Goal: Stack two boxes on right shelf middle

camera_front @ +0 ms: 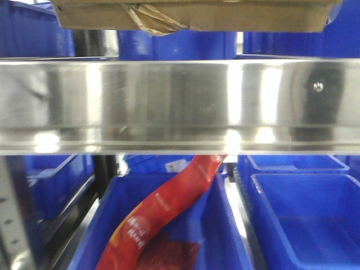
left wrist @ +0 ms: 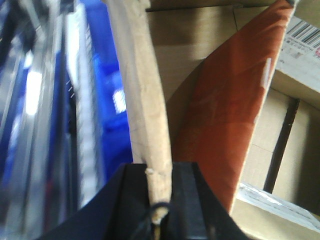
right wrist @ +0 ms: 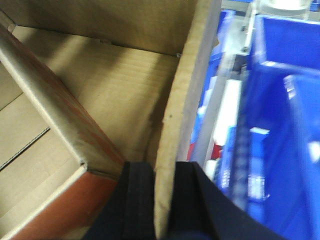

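A flat brown cardboard box [camera_front: 191, 14] with yellowish tape [camera_front: 151, 21] hangs at the top of the front view, above the shiny steel rail of the right shelf middle [camera_front: 169, 101]. My left gripper [left wrist: 159, 172] is shut on one upright cardboard wall [left wrist: 145, 90] of the open box. On the opposite wall [right wrist: 187, 90] my right gripper [right wrist: 165, 172] is shut too. Inside the box lies a red-and-white printed carton [left wrist: 225, 110], whose red edge [right wrist: 55, 100] also shows in the right wrist view. Neither gripper appears in the front view.
Blue plastic bins [camera_front: 304, 214] fill the level under the shelf, and more blue bins [camera_front: 174, 45] stand behind it. A red printed strip [camera_front: 163, 208] hangs into the lower left bin. A small screw head [camera_front: 318, 86] sits on the rail's right side.
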{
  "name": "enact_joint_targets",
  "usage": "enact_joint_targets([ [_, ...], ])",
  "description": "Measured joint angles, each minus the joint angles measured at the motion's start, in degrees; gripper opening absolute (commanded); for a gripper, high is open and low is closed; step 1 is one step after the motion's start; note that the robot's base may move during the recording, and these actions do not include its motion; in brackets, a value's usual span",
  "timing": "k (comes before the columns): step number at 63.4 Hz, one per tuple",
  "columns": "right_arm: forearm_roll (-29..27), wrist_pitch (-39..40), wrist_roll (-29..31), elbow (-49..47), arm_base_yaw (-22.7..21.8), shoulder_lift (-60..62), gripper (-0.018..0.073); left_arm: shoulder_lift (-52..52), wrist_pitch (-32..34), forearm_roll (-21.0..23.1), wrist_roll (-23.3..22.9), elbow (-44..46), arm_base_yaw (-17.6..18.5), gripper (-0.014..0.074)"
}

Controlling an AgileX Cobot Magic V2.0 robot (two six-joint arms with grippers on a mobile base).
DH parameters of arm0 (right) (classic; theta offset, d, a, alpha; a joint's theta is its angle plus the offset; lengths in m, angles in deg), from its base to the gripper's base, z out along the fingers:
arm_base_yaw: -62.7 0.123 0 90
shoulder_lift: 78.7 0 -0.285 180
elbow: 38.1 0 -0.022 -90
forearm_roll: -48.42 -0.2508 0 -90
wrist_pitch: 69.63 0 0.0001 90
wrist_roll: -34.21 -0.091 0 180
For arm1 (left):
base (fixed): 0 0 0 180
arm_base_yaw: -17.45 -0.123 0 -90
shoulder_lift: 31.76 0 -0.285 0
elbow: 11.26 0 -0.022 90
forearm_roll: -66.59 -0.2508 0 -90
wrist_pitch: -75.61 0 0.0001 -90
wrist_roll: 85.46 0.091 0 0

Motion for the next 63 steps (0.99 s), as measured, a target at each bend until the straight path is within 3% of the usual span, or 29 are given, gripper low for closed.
enact_joint_targets([
  [63, 0.0, 0.0, 0.06, 0.0, 0.0, 0.0, -0.0154, 0.0, 0.1, -0.2, 0.0, 0.0, 0.0, -0.0111],
])
